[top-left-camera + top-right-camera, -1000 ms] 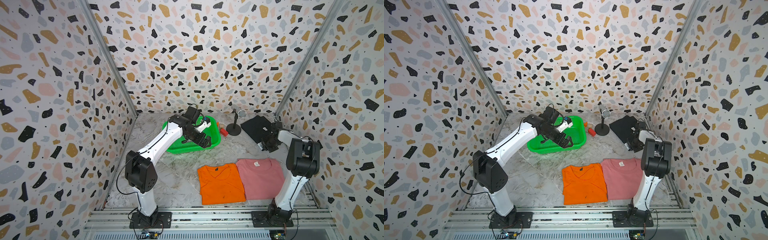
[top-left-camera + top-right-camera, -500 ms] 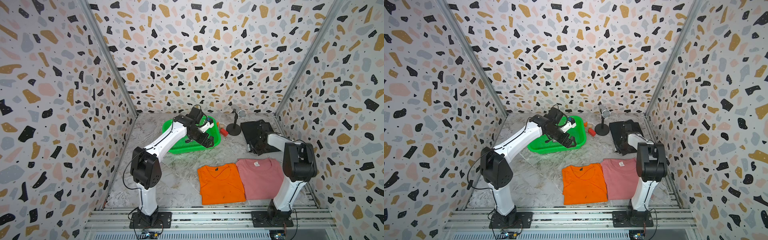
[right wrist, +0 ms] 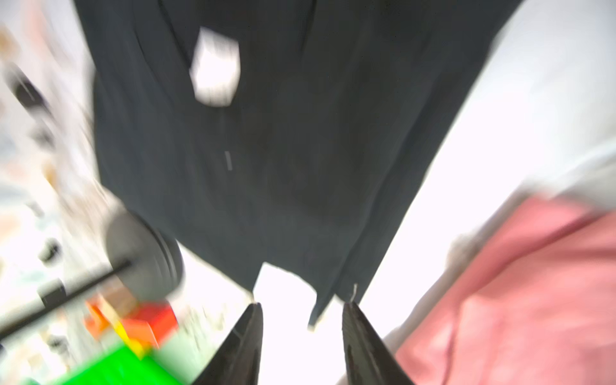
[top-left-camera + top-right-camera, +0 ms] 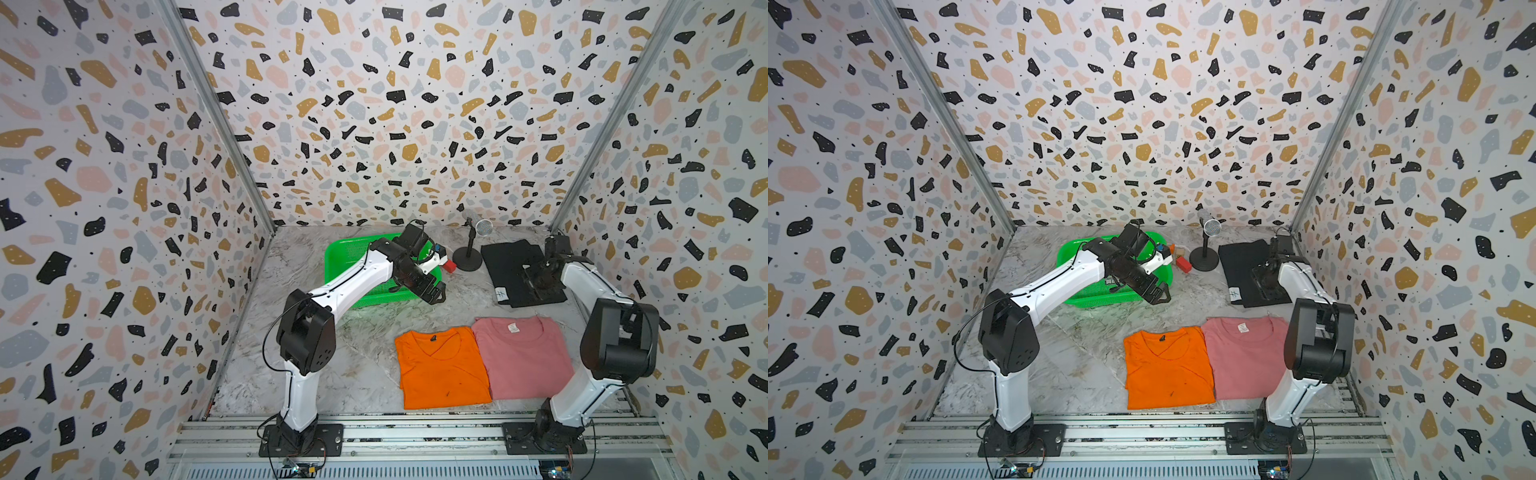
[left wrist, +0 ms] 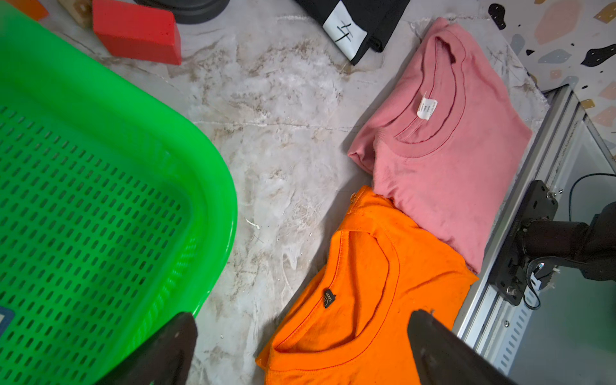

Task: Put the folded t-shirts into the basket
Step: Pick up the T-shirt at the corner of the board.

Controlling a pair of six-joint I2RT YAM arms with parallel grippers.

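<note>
Jaws stand apart, empty: left gripper (image 5: pixel 303 313) by basket (image 5: pixel 215 186), right gripper (image 3: pixel 302 304) over black t-shirt (image 3: pixel 266 150).

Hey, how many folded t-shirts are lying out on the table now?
3: black folded cloth t-shirt, back right; bright orange folded crew-neck t-shirt, front centre; dusty pink folded t-shirt, touching its right side. None seems hidden.

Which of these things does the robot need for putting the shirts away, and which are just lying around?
For the job:
black t-shirt
orange t-shirt
pink t-shirt
green basket

Just lying about:
microphone on its stand
red block
small wooden block
</note>
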